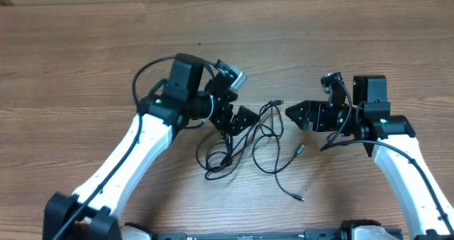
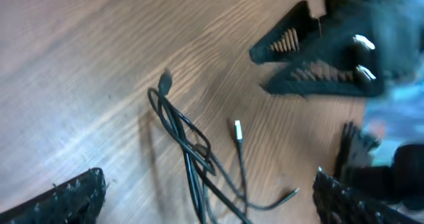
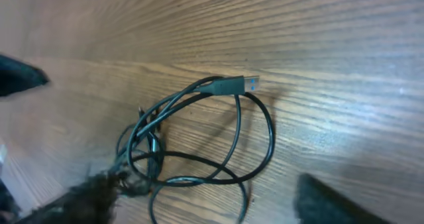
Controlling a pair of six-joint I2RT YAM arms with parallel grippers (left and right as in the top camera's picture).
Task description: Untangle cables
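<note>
On the left, the left gripper [image 1: 237,118] hangs high over the wooden table [image 1: 85,41], at the left edge of the cables [image 1: 257,142]. In the left wrist view its two fingers [image 2: 69,197] stand far apart and nothing is between them except the cords lying below, so this claw is open and empty.

In the middle, the cables lie flat on the table between the two claws. They are thin black cords, looped over each other. The crossings are thickest on the left side of the bundle. Some ends lie free: a small silvery plug [image 2: 237,129] points away from the bundle, and a longer plug with a blue tip [image 3: 240,85] rests at the top of a loop.

On the right, the right gripper [image 1: 296,115] points toward the bundle, near it but not touching. Its jaws are spread and hold nothing.

It seems the work is between two grips: no cord is held and the tangle is not yet undone. The next move probably calls for choosing one free end or one outer loop. One claw must come down very low, because the cords are thin and flat on the wood, and close on a single strand only. The other claw should hold the knot while the strand is drawn out.
</note>
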